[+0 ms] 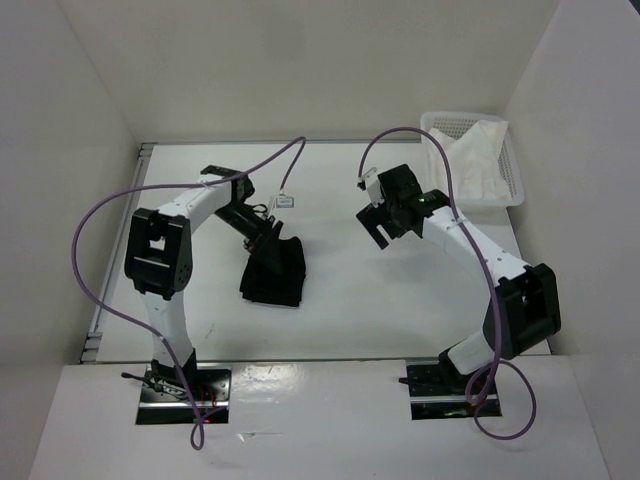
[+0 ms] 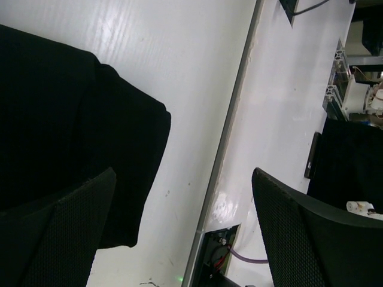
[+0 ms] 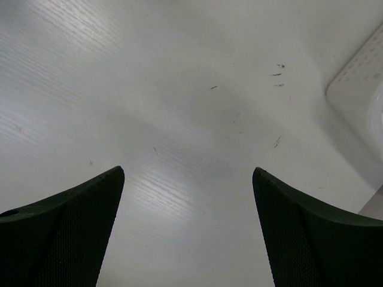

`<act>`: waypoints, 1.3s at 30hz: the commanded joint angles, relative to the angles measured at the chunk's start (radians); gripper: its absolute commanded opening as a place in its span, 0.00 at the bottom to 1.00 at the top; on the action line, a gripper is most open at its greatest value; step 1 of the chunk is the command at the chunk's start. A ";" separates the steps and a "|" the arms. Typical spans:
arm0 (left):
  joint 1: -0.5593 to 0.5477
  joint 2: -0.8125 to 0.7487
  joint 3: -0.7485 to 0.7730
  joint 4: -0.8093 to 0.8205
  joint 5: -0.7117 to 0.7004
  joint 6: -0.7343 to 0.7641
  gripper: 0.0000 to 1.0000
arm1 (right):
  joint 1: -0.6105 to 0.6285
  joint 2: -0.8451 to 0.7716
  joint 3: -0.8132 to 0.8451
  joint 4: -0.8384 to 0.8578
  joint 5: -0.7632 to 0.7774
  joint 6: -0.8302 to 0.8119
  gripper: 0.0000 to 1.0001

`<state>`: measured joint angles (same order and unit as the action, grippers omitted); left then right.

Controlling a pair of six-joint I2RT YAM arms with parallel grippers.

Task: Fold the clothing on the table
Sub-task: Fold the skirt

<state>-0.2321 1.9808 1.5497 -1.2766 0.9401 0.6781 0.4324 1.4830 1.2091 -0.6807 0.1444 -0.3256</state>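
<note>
Partly beneath spread left fingers [image 2: 66,239], black clothing [image 2: 54,119]

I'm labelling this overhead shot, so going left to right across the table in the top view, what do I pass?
The left arm's black elbow joint → black soft fabric garment → right gripper, jaws open → white plastic mesh basket holding a white cloth.

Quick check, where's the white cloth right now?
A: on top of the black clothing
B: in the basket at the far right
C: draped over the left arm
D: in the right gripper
B: the white cloth lies inside the basket at the far right, well apart from the clothing.
</note>
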 commanded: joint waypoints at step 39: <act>0.154 -0.322 0.269 0.123 -0.207 -0.315 1.00 | -0.026 -0.165 -0.075 0.045 0.010 0.000 0.93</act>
<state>-0.1219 1.8229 1.8790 -1.1912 0.8146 0.5152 0.4267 1.3979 1.1728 -0.6849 0.1085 -0.3229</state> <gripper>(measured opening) 1.001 0.926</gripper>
